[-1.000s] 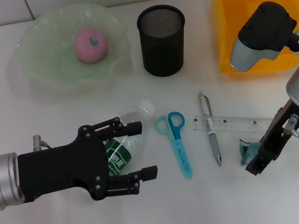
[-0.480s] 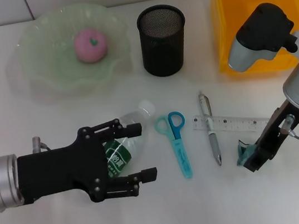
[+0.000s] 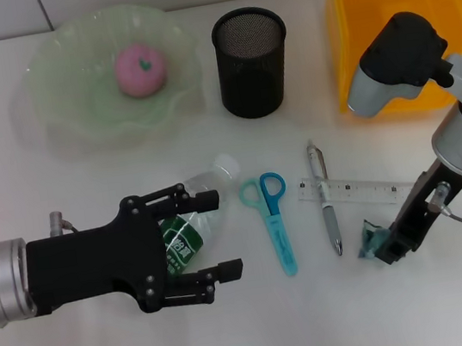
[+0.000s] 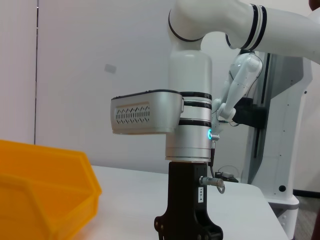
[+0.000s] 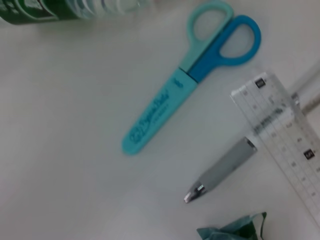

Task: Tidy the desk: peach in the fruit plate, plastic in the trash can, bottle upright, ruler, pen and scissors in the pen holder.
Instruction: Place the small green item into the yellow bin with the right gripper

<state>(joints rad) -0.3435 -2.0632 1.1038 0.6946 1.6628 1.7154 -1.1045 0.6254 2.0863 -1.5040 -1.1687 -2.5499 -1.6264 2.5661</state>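
Observation:
The pink peach (image 3: pixel 140 69) lies in the pale green fruit plate (image 3: pixel 75 118). My left gripper (image 3: pixel 218 234) is open, its fingers well above the clear bottle (image 3: pixel 202 186), which lies on its side with a green label. The scissors (image 3: pixel 275 223) (image 5: pixel 192 75), pen (image 3: pixel 326 206) (image 5: pixel 220 170) and ruler (image 3: pixel 360 190) (image 5: pixel 282 140) lie flat beside one another. The teal plastic (image 3: pixel 369 242) (image 5: pixel 232 232) sits at the tip of my right gripper (image 3: pixel 386 247), which is closing on it. The black mesh pen holder (image 3: pixel 253 61) stands at the back.
The yellow trash can (image 3: pixel 406 90) (image 4: pixel 40 190) stands at the back right, behind my right arm (image 3: pixel 461 139) (image 4: pixel 187 125). Bare white tabletop lies along the front edge.
My right gripper has shifted left and slightly toward the front, and the teal plastic has moved with it. The left gripper and the bottle have stayed where they were.

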